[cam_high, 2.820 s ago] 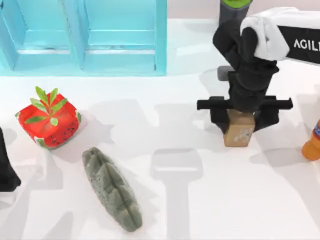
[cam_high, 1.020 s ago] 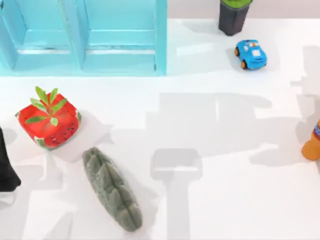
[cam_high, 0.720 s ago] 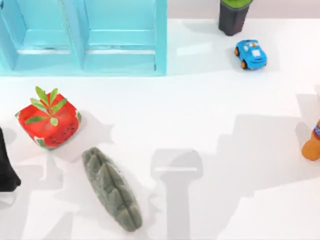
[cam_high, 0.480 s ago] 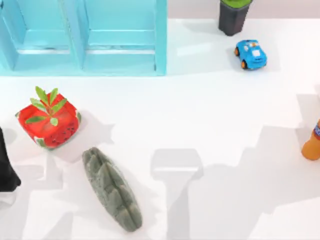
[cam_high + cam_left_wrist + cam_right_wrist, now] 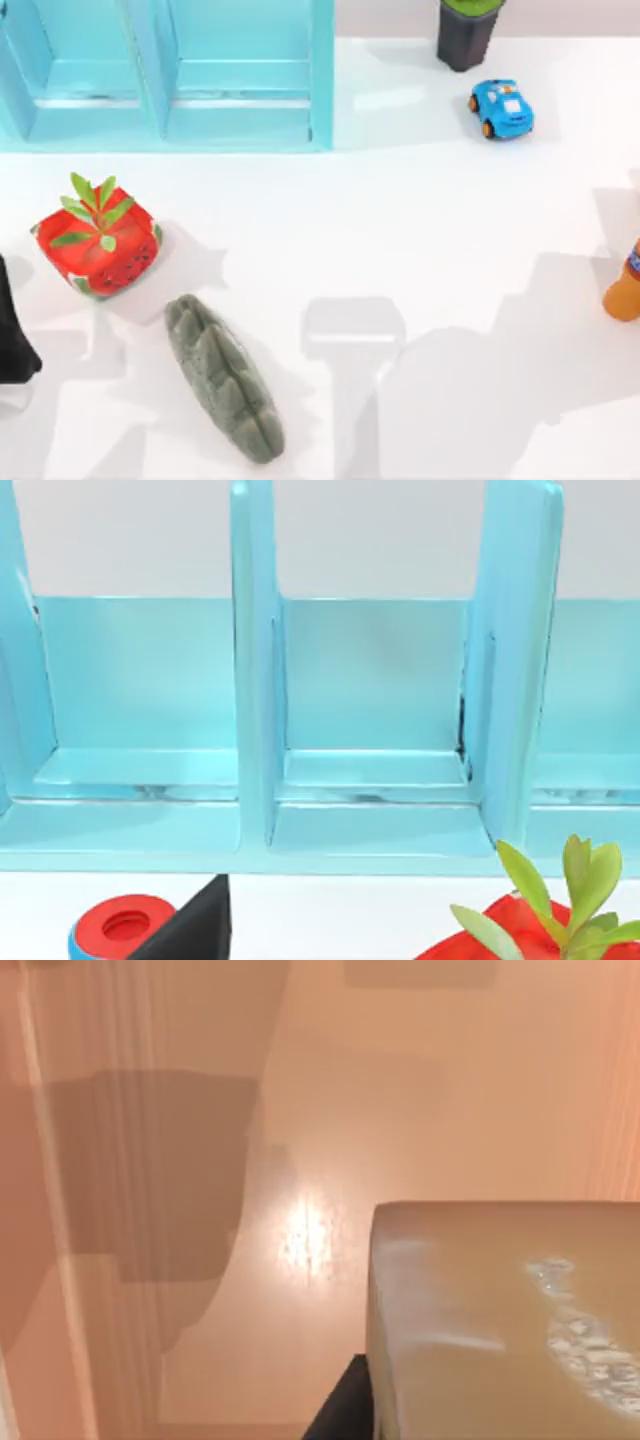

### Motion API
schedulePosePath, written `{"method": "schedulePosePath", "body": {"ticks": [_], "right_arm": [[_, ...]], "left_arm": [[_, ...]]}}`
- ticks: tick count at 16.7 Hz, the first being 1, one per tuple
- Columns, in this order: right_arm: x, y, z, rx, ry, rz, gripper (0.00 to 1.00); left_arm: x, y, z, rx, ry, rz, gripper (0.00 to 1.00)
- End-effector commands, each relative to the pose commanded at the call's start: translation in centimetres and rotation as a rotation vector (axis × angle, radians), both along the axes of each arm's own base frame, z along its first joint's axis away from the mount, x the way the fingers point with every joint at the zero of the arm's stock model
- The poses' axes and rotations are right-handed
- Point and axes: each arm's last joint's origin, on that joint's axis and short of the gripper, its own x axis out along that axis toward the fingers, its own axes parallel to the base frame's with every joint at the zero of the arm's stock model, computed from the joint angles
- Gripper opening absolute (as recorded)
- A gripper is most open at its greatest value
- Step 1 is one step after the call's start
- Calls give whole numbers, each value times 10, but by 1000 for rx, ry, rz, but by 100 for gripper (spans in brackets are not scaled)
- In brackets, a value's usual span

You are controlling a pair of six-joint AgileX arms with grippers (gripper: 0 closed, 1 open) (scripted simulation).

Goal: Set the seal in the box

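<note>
The seal (image 5: 500, 1320) sits upright in the right wrist view, close up, over a smooth orange-tan floor (image 5: 300, 1110) that I take for the inside of the box, so it is probably held there ready to be set down. The right gripper (image 5: 480, 1425) seems closed narrowly on it, with one dark finger (image 5: 342, 1415) touching the seal's side, though the far finger is hidden. The left arm (image 5: 12, 335) is parked at the table's left edge, facing the far blue shelf (image 5: 240, 120)
</note>
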Motion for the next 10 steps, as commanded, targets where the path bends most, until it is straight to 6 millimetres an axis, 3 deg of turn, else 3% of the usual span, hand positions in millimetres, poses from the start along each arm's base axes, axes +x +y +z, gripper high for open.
{"method": "schedulePosePath", "body": {"ticks": [6,10], "right_arm": [[-3,-1,-51,2,-1,-7,0],[-3,-1,-53,2,-2,-7,0]], "left_arm": [[0,0,0,0,0,0,100],[0,0,0,0,0,0,100]]}}
